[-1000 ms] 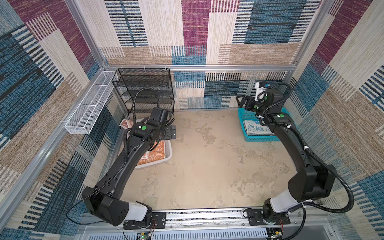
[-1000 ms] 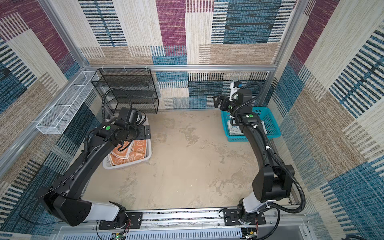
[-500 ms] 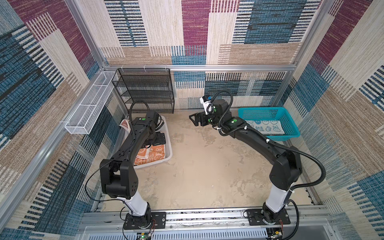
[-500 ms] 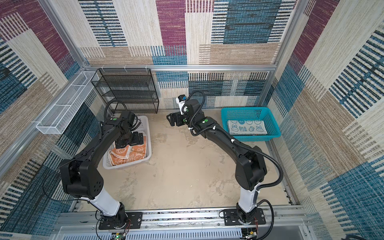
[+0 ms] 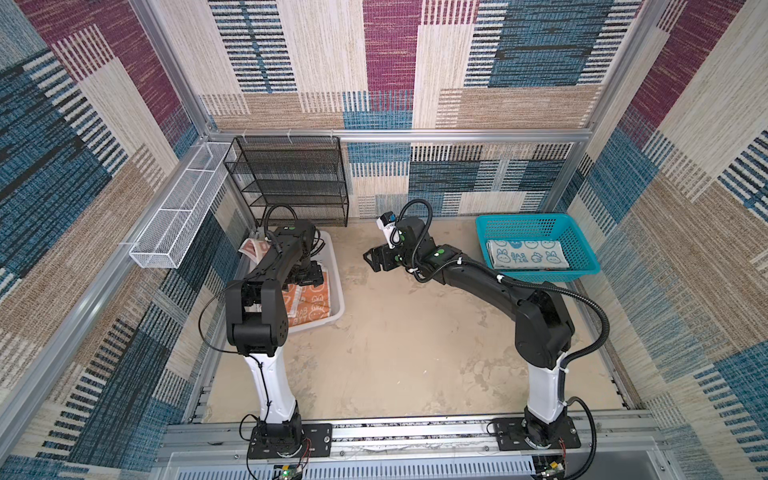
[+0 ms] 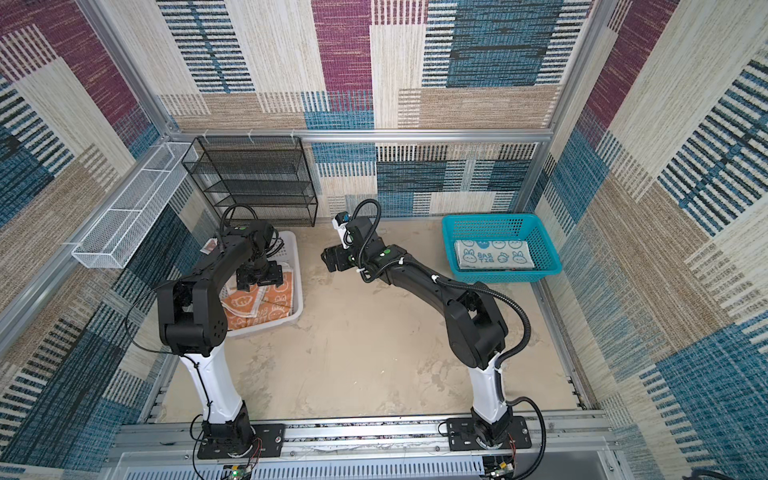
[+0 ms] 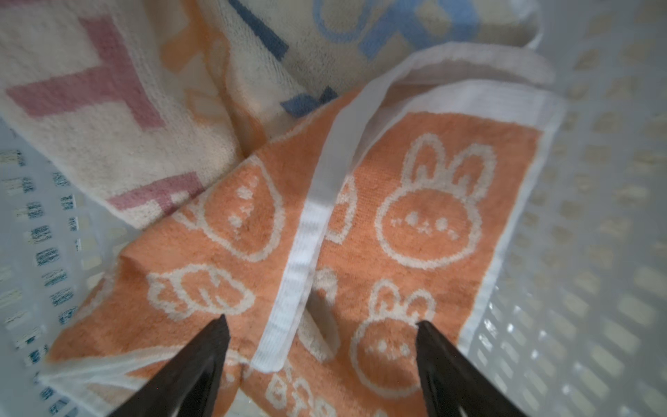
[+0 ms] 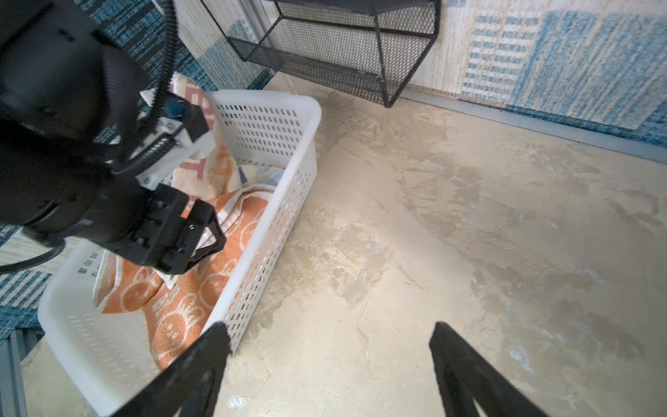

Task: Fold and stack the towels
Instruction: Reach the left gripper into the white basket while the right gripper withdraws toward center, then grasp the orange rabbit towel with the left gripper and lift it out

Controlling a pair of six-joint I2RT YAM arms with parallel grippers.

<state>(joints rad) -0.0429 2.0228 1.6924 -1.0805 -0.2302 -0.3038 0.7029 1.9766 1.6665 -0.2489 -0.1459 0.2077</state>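
Just beyond orange towel (image 5: 315, 300), rack (image 5: 286, 183) (mesh)

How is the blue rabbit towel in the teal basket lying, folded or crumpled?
Folded: the blue rabbit towel lies as a flat, neat rectangle inside the teal basket, with straight edges.

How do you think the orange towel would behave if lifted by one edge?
The orange towel lies crumpled, hem folded over, so it will probably hang limp. Its terry looks grippy, so slipping seems unlikely. It lies against the lettered towel, which might drag along.
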